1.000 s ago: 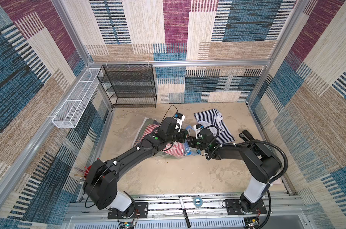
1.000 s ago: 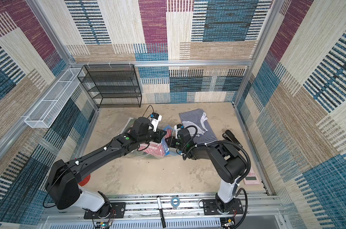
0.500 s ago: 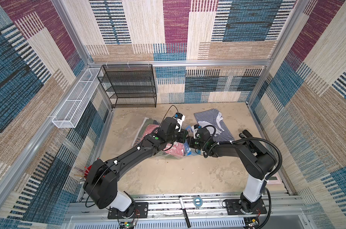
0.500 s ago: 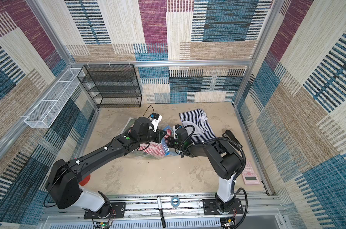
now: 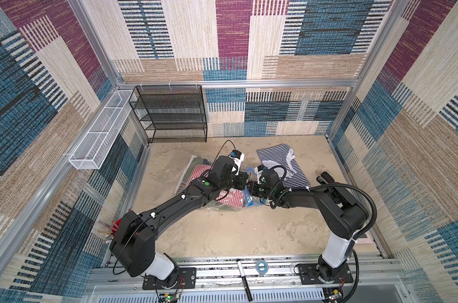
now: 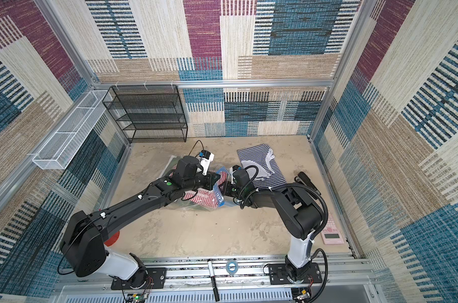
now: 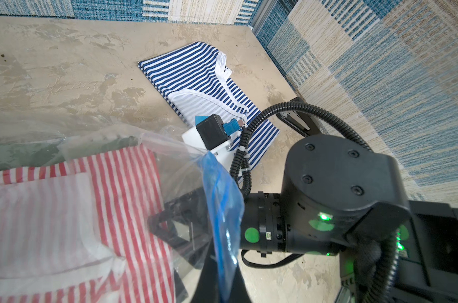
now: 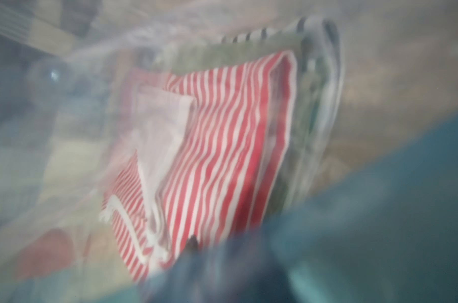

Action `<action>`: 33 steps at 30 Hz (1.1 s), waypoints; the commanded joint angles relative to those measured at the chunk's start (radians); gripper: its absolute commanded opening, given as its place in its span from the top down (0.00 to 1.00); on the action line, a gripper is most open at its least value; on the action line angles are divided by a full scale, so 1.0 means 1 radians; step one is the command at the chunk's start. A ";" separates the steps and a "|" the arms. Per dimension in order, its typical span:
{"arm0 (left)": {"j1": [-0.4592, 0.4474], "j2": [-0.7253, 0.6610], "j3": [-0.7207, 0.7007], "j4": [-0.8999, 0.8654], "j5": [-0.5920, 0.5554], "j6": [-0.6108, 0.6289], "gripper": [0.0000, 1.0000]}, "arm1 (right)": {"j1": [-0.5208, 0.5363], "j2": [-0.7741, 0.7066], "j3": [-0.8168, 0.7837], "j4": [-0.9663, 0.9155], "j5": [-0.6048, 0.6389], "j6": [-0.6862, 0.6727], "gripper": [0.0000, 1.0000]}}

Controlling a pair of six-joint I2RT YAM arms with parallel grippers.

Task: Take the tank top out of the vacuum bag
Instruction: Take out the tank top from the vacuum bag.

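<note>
Floor (mottled beige) bears vacuum bag; patchwork walls enclose it.

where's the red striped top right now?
The red striped top lies mid-table inside the vacuum bag in both top views, under the left arm, left of the blue-striped top.

i log a beige tabletop: vacuum bag at centre, blue-striped top at 1 o'clock, black mesh rack at 11 o'clock.
</note>
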 commanded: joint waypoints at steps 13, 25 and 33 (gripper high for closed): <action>0.000 -0.026 -0.024 0.021 -0.004 -0.003 1.00 | 0.035 0.002 0.027 0.014 -0.023 -0.014 0.62; 0.000 -0.038 -0.049 0.046 0.004 -0.015 1.00 | 0.064 -0.038 0.068 -0.038 0.006 -0.032 0.62; 0.000 -0.056 -0.067 0.047 0.000 -0.014 1.00 | 0.069 0.012 0.071 -0.024 -0.019 -0.006 0.63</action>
